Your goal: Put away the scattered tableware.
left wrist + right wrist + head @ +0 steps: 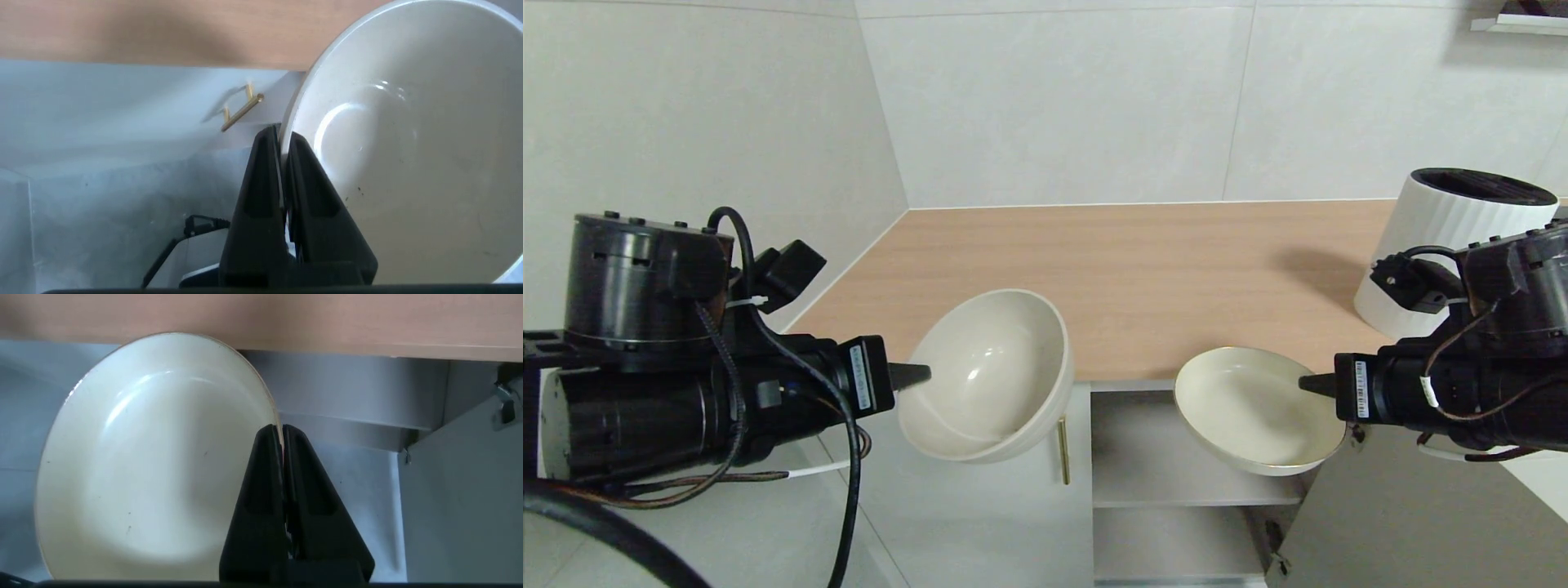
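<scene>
Two pieces of tableware are held in the air in front of a light wooden countertop [1143,278], one by each arm.

The first is a deep, glossy cream ceramic bowl [988,376], plain and round. It is tipped on its side so its hollow faces the camera. The left gripper [913,375] has its black fingers [265,163] clenched on the bowl's rim, one inside and one outside. The bowl hangs at the counter's front edge, over a closed white cabinet front with one slim gold bar handle [1062,449].

The second is a shallow cream ceramic plate [1250,408] with a thin gold line around its edge, tilted. The right gripper [1313,384] pinches its rim between closed fingers [265,465]. The plate hangs before one open white cabinet [1176,482] under the counter, its grey door [1380,506] swung open to the robot's right.

One white ribbed cylindrical container [1445,237] with a dark inside stands on the counter at the robot's right, well apart from both dishes.
</scene>
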Robot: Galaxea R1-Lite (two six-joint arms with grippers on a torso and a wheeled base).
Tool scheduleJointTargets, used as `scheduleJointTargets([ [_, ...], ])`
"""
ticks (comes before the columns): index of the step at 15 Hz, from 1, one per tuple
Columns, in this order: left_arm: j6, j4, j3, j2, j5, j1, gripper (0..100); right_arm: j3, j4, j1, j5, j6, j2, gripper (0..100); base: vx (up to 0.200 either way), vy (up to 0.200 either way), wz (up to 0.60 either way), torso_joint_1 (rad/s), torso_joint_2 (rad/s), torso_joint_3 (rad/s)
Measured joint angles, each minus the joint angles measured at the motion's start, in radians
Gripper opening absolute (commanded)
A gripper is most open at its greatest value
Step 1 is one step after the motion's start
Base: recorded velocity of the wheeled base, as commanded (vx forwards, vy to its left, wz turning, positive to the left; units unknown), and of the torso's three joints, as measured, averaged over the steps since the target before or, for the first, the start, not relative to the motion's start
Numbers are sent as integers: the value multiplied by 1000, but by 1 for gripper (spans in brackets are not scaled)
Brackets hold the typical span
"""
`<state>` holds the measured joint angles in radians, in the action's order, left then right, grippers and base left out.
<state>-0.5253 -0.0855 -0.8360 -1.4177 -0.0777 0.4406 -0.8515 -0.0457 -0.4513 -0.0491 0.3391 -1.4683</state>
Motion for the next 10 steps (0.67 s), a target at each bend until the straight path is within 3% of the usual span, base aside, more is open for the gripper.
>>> scheduleJointTargets([
  [1,0,0,-2,-8,1,0,0,1,-8,0,-1,-3,-1,0,-200,0,0,2,2,22],
  [10,0,0,0,-39,2,0,0,5,-25,2,-1,-5,-18,0,0,0,0,0,0,0],
])
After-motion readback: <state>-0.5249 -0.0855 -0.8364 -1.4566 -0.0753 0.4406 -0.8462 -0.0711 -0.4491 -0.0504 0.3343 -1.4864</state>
